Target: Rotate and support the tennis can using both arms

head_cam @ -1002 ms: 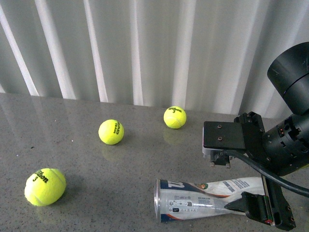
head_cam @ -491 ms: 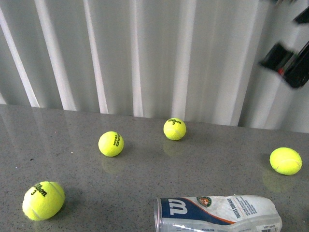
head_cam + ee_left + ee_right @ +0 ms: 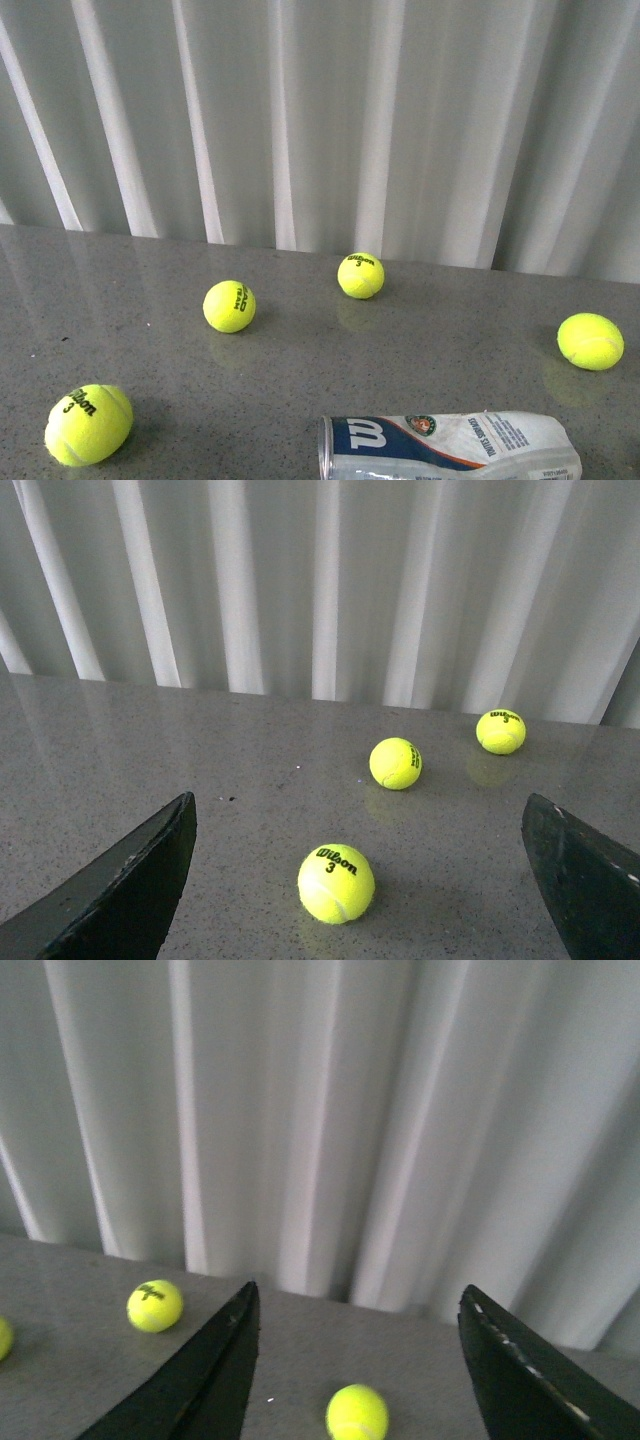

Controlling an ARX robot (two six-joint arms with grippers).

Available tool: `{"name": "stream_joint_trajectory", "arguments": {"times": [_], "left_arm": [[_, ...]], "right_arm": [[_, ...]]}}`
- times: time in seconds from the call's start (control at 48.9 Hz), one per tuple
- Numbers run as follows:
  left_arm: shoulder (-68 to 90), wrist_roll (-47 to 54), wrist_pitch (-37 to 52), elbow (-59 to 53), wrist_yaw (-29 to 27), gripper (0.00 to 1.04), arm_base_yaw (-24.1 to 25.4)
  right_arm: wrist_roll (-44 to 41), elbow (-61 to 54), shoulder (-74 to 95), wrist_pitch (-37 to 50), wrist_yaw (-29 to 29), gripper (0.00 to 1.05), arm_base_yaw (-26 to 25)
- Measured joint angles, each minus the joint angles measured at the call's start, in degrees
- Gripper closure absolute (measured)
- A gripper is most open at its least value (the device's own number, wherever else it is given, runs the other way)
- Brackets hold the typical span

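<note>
The tennis can (image 3: 450, 447) lies on its side at the near edge of the grey table (image 3: 300, 370), open mouth to the left and W logo facing up. Neither arm shows in the front view. The can appears in neither wrist view. My left gripper (image 3: 358, 805) is open above the table, its black fingers (image 3: 120, 890) wide apart, with a yellow ball (image 3: 336, 883) on the table beyond the gap. My right gripper (image 3: 359, 1290) is open too, raised and facing the curtain, with another ball (image 3: 357, 1412) below the gap. Nothing is held.
Several yellow tennis balls lie loose: near left (image 3: 88, 425), middle (image 3: 229, 306), far middle (image 3: 361, 275) and right (image 3: 590, 341). A pleated white curtain (image 3: 320, 120) closes off the table's back edge.
The right arm, which was at the can's right end a second ago, has lifted up and out of the front view. The can has rolled so its W logo shows.
</note>
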Motion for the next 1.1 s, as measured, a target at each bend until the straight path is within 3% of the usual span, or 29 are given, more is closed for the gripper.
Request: {"name": "stream_joint_trajectory", "arguments": {"times": [0.041,0.184,0.327,0.654,1.104], "left_arm": [[0.0,0.0,0.0,0.0,0.0,0.07,0.0],[0.0,0.0,0.0,0.0,0.0,0.07,0.0],[0.0,0.0,0.0,0.0,0.0,0.07,0.0],[0.0,0.0,0.0,0.0,0.0,0.07,0.0],[0.0,0.0,0.0,0.0,0.0,0.07,0.0]], "right_arm": [[2.0,-2.4,-1.1,0.9,-2.5,0.53,-1.5],[4.6,-8.7,-4.1,2.8,-2.7,0.74,-3.1],[5.3,-14.0,-8.3,4.5,-3.0,1.02,-3.1],[5.6,-23.3,-18.4,3.6,-3.0,1.01,-3.1],[5.7,-27.8,-29.7,-3.2,-3.1,1.01,-3.1]]}}
